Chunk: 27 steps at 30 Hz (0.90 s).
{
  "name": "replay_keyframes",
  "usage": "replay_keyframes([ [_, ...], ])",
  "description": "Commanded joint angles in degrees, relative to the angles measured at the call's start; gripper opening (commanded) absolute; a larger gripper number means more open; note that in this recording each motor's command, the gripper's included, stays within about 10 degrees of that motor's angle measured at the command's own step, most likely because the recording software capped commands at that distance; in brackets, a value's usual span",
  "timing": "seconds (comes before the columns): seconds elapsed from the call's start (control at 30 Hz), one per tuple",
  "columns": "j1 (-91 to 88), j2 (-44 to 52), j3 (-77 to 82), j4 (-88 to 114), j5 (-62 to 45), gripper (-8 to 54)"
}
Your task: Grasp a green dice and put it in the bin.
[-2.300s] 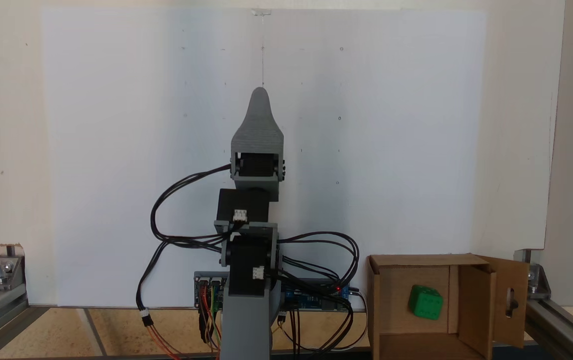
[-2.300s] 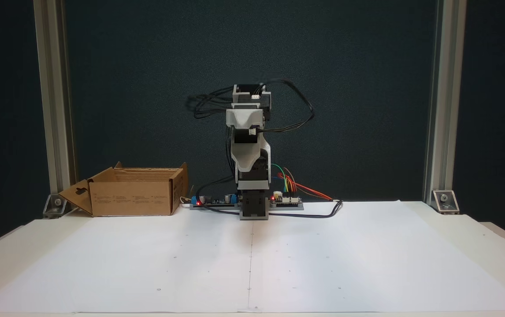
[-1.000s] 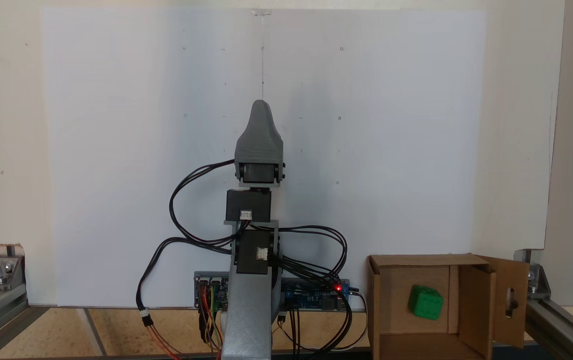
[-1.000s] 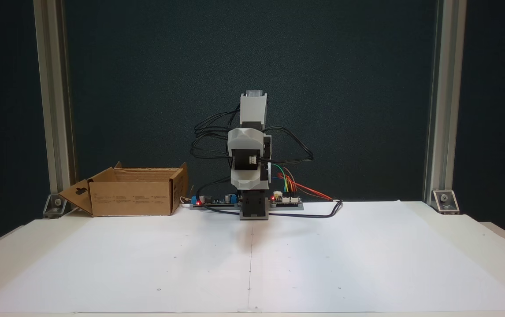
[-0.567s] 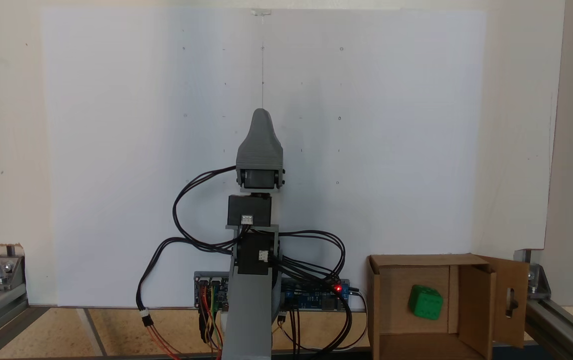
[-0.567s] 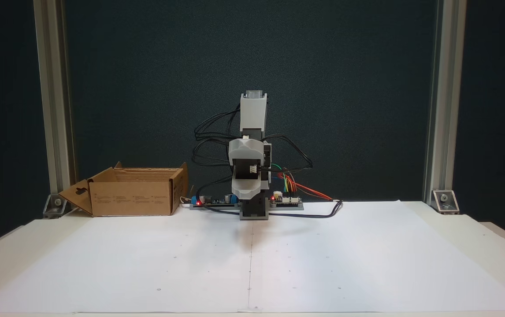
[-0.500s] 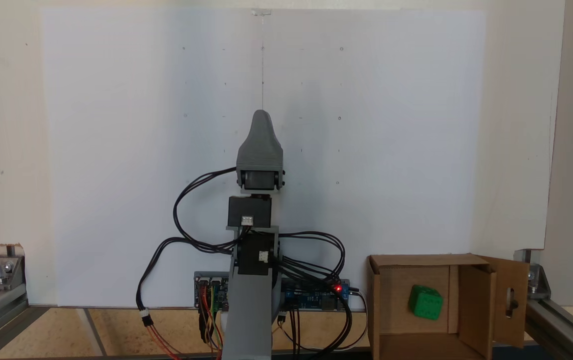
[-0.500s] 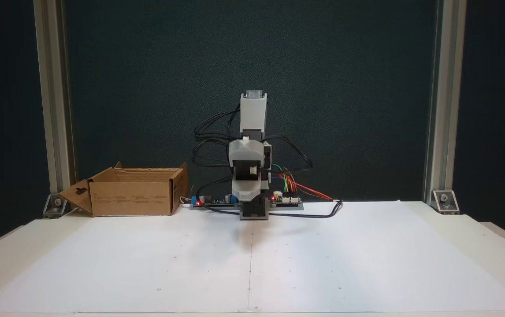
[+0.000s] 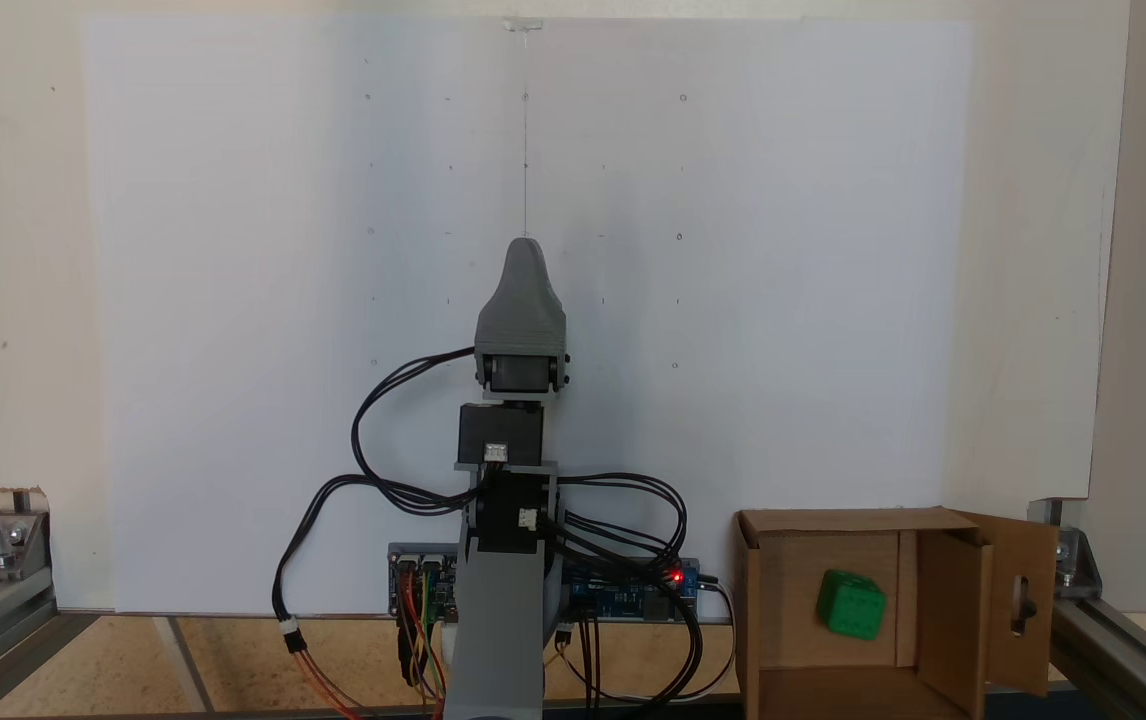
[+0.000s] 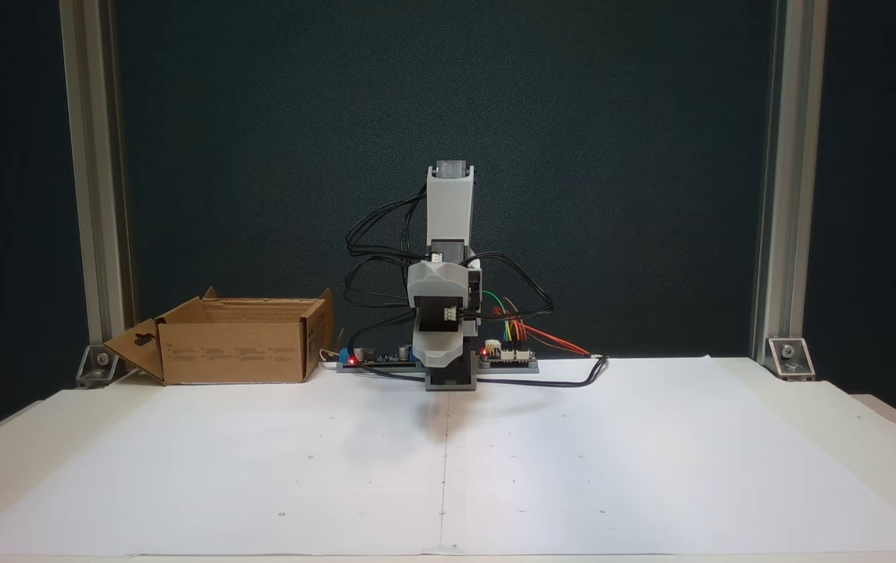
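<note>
Dice: the green dice (image 9: 851, 604) lies on the floor of the bin (image 9: 768, 610), loose, nothing touching it from above. In the fixed view from above it sits near the middle of the open box.
Bin: a brown cardboard box at about 4 o'clock from the arm's base in that same view, against the lower frame edge. One flap (image 9: 1021, 600) with a slot-shaped hole stands open on the right side. In the fixed view from the front the bin (image 10: 237, 352) sits at 9 o'clock from the arm and its walls hide the inside.
Arm: folded over its base, pointing toward 12 o'clock across the white sheet (image 9: 233, 300) in the view from above.
Gripper: the gripper (image 9: 522, 250) shows as one grey tapered tip from above; from the front the gripper (image 10: 440, 356) hangs low before the base. The jaws lie one behind the other, so I cannot tell whether they are spread or pressed together. Nothing green shows at the tip.
Gap: gripper and dice are well apart.
Boards: circuit boards (image 10: 507, 357) with coloured wires lie beside the base, small red lights on.
Frame: aluminium posts (image 10: 96, 195) stand at both sides.
</note>
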Motion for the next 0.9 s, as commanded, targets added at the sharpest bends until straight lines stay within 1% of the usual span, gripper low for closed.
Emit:
replay_keyframes([
  [0.0, 0.0, 6.2, -1.0, -3.4, 1.6, 44.3],
  [0.87, -0.1, 6.0, -0.3, -3.4, 1.6, 44.3],
])
